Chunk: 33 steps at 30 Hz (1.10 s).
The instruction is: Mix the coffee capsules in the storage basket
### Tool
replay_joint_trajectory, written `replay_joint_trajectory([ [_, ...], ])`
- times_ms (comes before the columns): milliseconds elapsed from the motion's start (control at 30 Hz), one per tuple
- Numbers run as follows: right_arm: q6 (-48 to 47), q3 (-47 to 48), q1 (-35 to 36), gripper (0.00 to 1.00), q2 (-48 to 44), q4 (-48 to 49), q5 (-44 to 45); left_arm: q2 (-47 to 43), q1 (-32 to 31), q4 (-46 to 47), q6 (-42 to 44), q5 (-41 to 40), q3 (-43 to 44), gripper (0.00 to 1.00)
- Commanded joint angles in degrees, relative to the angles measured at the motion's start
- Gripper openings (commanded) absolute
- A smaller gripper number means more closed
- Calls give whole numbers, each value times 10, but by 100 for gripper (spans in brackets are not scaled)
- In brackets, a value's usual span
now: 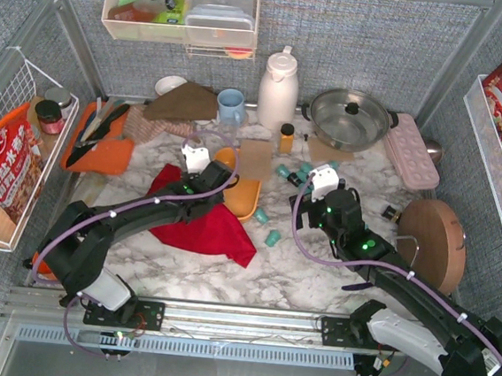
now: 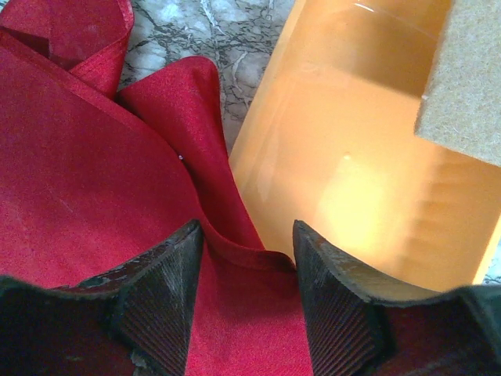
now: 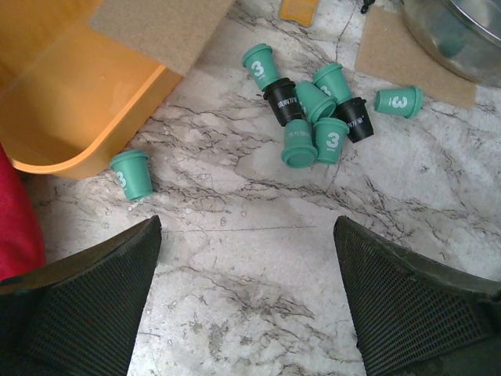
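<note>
Seemingly barely begun. Nearest: nothing held in the left gripper (image 2: pixel 246 231), parted over a fold of red cloth (image 2: pixel 78 180), nor in the right gripper (image 3: pixel 246 227), spread wide above marble tabletop (image 3: pixel 250 305). Beyond, no pods seen in the shallow orange-yellow plastic storage basket (image 3: pixel 70 102). Yet to gather: teal and black coffee capsules (image 3: pixel 313 110) scattered right of it, one beside its rim. Open marble around them; steel pot (image 3: pixel 462 31) far right.

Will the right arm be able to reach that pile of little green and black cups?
Probably yes. The right fingers are wide open, and only bare marble table lies between them and the coffee capsules, with nothing in the way.
</note>
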Motion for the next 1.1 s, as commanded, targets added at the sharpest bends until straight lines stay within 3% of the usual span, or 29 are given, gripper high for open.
replay_joint_trajectory([
  [0, 3, 5, 0, 96, 0, 10, 2, -6, -1, -8, -10, -14, 8, 59],
  [367, 3, 7, 1, 96, 2, 6, 5, -18, -3, -15, -7, -17, 11, 39],
  [533, 3, 7, 1, 96, 1, 6, 8, -22, -3, -26, -6, -16, 16, 13],
  [667, 3, 7, 1, 96, 1, 6, 9, -43, -3, -62, 5, -35, 39, 0],
  [833, 4, 7, 0, 96, 1, 5, 9, -81, -3, -145, 16, -74, 76, 0],
  [1067, 4, 8, 1, 96, -2, 2, 9, -162, -2, -179, 48, -112, 86, 0],
])
